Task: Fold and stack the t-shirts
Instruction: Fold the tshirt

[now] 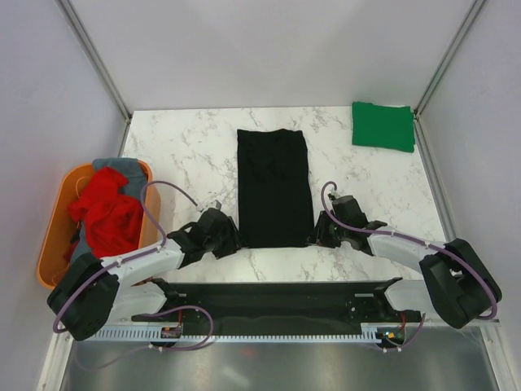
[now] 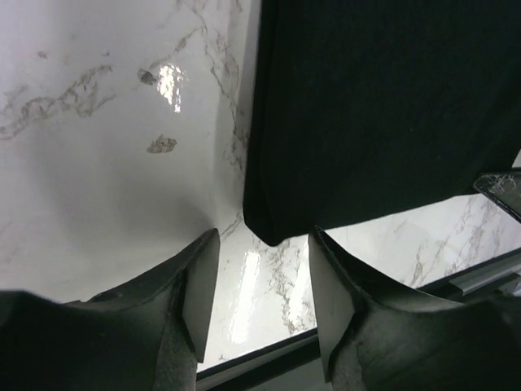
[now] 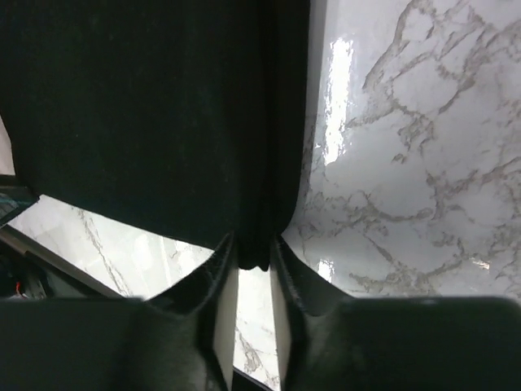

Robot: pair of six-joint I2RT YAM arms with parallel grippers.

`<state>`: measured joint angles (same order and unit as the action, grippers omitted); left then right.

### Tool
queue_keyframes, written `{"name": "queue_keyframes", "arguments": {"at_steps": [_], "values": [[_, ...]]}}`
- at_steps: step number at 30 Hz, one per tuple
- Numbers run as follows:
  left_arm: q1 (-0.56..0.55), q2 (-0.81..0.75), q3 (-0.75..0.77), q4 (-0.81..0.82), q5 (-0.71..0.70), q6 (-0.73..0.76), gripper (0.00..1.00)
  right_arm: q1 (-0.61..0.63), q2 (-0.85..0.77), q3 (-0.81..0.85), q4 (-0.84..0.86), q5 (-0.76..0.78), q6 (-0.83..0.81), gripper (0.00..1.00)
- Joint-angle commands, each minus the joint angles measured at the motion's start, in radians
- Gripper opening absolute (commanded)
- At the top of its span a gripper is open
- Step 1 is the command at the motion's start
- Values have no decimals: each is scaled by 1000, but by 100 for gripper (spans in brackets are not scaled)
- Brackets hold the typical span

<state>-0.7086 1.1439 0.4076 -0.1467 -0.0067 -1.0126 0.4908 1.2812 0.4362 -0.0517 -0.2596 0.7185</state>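
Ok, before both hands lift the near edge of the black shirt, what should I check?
1. Grip of the right hand on the black t-shirt, near right corner: ok, shut on it.
2. Grip of the left hand on the near left corner: not ok, fingers open, corner only at the gap.
3. Shirt lies as a flat strip: ok.
4. Folded green t-shirt apart from it: ok.
5. All layers caught: cannot tell.
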Motion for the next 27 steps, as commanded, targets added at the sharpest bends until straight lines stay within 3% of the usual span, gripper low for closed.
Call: {"name": "queue_keyframes", "arguments": {"at_steps": [1,6,9,13,20,27], "values": [[-2,54,13,2,-76,-1,54,3,40,-13,-40,91,-33,26],[-2,97,40,1,-98,3,38,3,26,-13,-60,95,-33,23],[-3,119,56,-1,-116,3,23,2,18,-17,-62,95,-28,17],[-3,146,74,-11,-136,-1,2,3,27,-19,-69,91,-28,0],[-15,91,65,-39,-104,-4,2,3,-14,-39,-115,53,-4,0],[-110,-119,68,-261,-101,-102,2,37,-358,-77,-351,22,93,0]]}}
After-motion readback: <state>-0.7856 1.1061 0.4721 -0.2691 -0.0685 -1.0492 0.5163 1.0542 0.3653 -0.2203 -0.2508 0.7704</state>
